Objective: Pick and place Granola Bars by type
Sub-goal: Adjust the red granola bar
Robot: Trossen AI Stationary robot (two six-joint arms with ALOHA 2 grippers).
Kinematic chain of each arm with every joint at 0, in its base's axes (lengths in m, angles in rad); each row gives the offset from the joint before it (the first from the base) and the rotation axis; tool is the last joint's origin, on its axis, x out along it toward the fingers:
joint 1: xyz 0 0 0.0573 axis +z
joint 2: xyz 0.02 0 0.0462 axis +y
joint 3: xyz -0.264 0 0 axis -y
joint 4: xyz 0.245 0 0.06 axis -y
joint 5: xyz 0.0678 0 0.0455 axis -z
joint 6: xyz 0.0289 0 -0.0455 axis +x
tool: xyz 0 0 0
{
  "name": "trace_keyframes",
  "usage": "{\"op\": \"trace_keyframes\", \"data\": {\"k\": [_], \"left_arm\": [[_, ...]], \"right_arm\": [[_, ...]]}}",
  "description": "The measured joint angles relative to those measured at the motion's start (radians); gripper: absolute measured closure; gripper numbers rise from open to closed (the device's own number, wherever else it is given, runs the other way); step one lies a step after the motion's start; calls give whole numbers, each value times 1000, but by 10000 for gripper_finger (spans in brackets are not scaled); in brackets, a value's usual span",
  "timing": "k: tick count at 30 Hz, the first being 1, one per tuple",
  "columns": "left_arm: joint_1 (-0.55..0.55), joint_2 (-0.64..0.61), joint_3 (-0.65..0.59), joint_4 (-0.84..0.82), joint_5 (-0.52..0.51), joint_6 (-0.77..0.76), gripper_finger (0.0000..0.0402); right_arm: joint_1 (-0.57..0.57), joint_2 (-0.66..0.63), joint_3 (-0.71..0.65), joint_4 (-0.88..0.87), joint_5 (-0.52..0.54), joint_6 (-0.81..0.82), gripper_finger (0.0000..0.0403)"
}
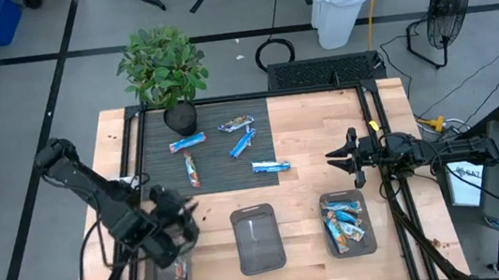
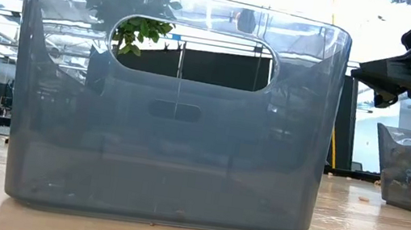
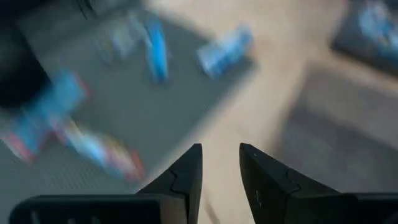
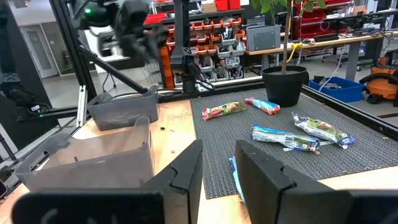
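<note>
Five granola bars lie flat on the dark mat (image 1: 208, 149): blue-and-white ones (image 1: 242, 144) (image 1: 270, 167) (image 1: 236, 124), a red-ended one (image 1: 187, 143) and a reddish one (image 1: 193, 170). My left gripper (image 1: 184, 225) (image 3: 221, 165) moves fast, open and empty near the mat's near left corner, just above the left bin (image 1: 166, 272), which holds one bar (image 1: 182, 272). My right gripper (image 1: 332, 159) (image 4: 217, 168) is open and empty, pointing left just right of the mat. The right bin (image 1: 347, 225) holds several blue bars.
A middle clear bin (image 1: 258, 240) (image 2: 175, 102) stands empty between the other two along the near edge. A potted plant (image 1: 167, 74) (image 4: 285, 84) sits at the mat's far left corner. Bare wood lies between the mat and the bins.
</note>
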Motion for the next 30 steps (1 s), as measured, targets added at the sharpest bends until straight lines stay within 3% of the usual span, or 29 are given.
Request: {"op": "trace_keyframes", "data": {"k": [1,3,8,11,17,21,23,26,30], "left_arm": [[29,-5,0,-9,-49,45,289],[102,-26,0,-65,-51,97,289],[359,-61,-2,-243,168,180,289],[516,-66,-2,-259,249,341,289],[792,-58,-10,-121,396,567,289],[964,-55,-66,3,559,576,288],[1025,-53,-110,59,571,529,288],[1093,-53,-181,131,576,479,288],[1131,-53,-287,268,705,495,288]], "right_arm": [[0,0,0,0,0,0,316],[0,0,0,0,0,0,316],[0,0,0,0,0,0,316],[0,0,0,0,0,0,316],[0,0,0,0,0,0,316],[0,0,0,0,0,0,316],[0,0,0,0,0,0,316],[0,0,0,0,0,0,316],[0,0,0,0,0,0,316]]}}
